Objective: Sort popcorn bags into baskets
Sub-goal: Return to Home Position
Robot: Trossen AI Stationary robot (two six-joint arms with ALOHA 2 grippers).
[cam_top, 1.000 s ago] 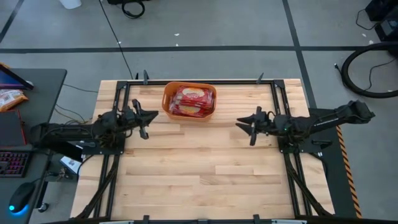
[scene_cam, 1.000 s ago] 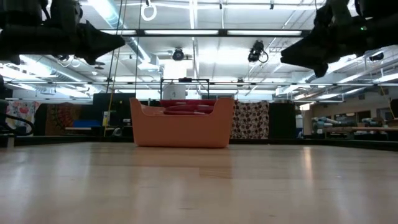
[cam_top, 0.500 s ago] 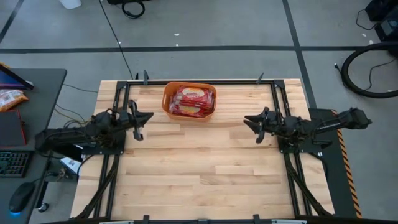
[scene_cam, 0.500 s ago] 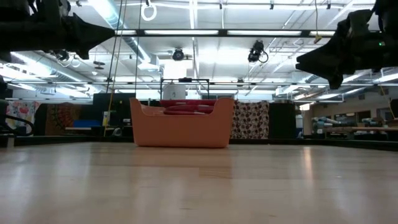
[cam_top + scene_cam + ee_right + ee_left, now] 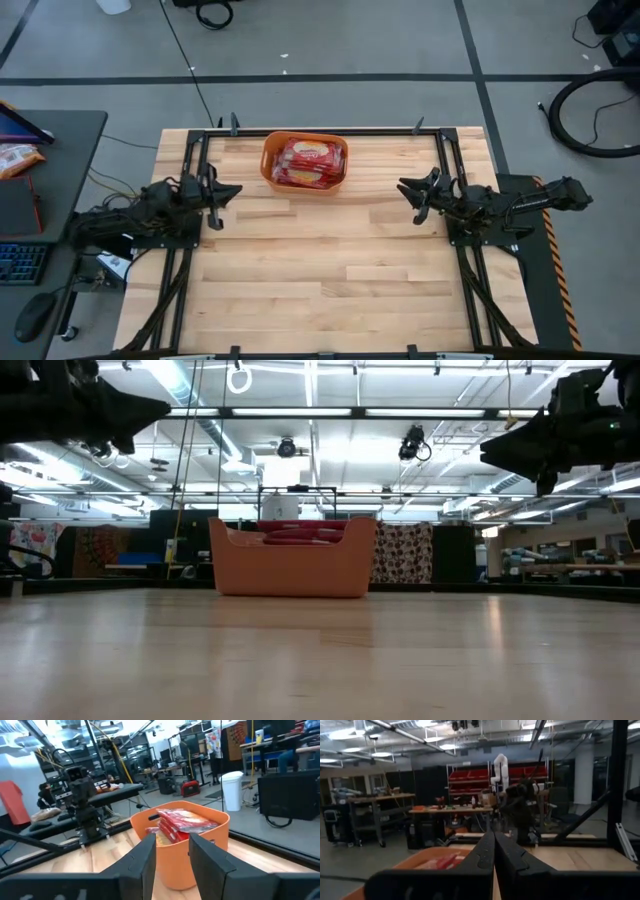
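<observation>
Popcorn bags (image 5: pixel 305 162) are lying piled inside the orange tub (image 5: pixel 268 172) at the far middle of the table (image 5: pixel 320 280). The left gripper (image 5: pixel 230 191), fingers pressed together, is hanging near the left edge. The right gripper (image 5: pixel 408 195), fingers apart, is hanging near the right. Homing well probably means keeping both arms high, clear of the tub.

Wood, plastic, shiny wrappers
The table (image 5: pixel 330 280) is pale planked wood with a faint sheen; the orange tub (image 5: pixel 290 572) is smooth matt plastic; the popcorn bags (image 5: pixel 308 162) look glossy.
</observation>
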